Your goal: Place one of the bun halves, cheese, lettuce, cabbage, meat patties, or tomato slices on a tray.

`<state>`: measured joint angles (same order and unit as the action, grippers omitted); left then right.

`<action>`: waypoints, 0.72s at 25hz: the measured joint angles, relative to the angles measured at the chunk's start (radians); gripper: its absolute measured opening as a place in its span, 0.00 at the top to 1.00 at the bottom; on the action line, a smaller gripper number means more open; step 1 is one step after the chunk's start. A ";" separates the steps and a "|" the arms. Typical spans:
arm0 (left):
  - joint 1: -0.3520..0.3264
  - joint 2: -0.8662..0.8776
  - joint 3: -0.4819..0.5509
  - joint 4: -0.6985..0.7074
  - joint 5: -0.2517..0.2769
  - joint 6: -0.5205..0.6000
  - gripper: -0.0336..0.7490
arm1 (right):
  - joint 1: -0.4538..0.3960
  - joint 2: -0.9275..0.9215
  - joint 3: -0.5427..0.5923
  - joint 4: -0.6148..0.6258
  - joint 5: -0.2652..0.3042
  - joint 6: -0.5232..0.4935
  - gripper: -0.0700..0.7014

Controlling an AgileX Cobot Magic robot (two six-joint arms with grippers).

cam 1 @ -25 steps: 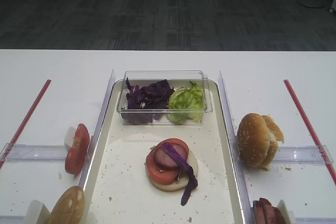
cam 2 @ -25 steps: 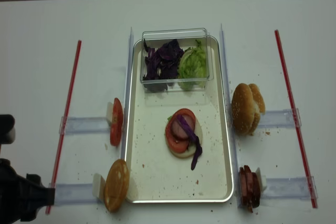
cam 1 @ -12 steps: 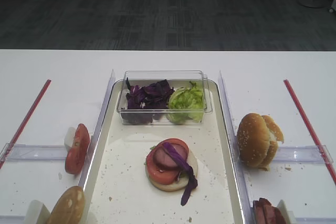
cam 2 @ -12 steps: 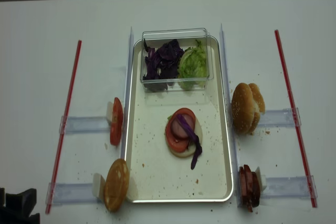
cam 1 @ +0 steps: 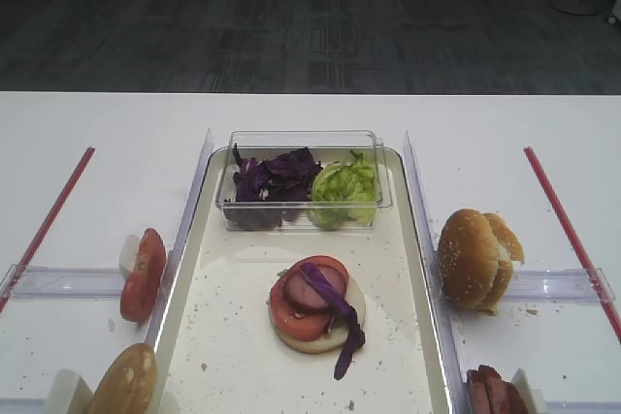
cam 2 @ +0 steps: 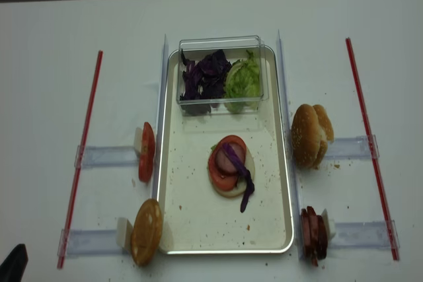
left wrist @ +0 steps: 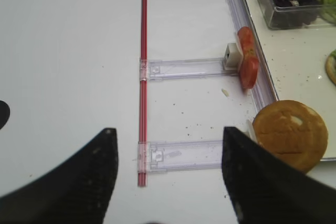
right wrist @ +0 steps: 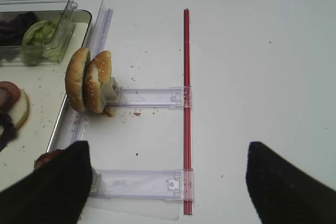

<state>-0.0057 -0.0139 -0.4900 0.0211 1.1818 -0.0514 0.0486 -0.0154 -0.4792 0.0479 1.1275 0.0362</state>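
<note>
While the left gripper [left wrist: 165,174] is pulling back off the lower-left corner, jaws spread and gripping nothing | right gripper [right wrist: 168,182] is hanging spread too, empty | stack on the tray [cam 2: 198,229] is sitting untouched: bun, tomato, patty, cabbage strip [cam 2: 244,183] | looking like lettuce [cam 2: 243,78] or top bun [cam 2: 307,135] is coming next

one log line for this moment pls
left gripper: open, empty | right gripper: open, empty | tray: bun, tomato, meat, cabbage strip stacked
</note>
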 joint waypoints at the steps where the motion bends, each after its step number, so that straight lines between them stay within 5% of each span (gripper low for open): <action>1: 0.000 -0.002 0.000 0.000 0.000 0.000 0.45 | 0.000 0.000 0.000 0.000 0.000 0.000 0.11; 8: 0.000 -0.002 0.000 -0.001 0.002 0.001 0.43 | 0.000 0.000 0.000 0.000 0.000 0.000 0.11; 18: 0.000 -0.004 0.000 -0.001 0.002 0.002 0.20 | 0.000 0.000 0.000 0.000 0.000 0.000 0.11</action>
<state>-0.0057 -0.0174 -0.4900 0.0201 1.1835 -0.0491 0.0486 -0.0154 -0.4792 0.0479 1.1275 0.0362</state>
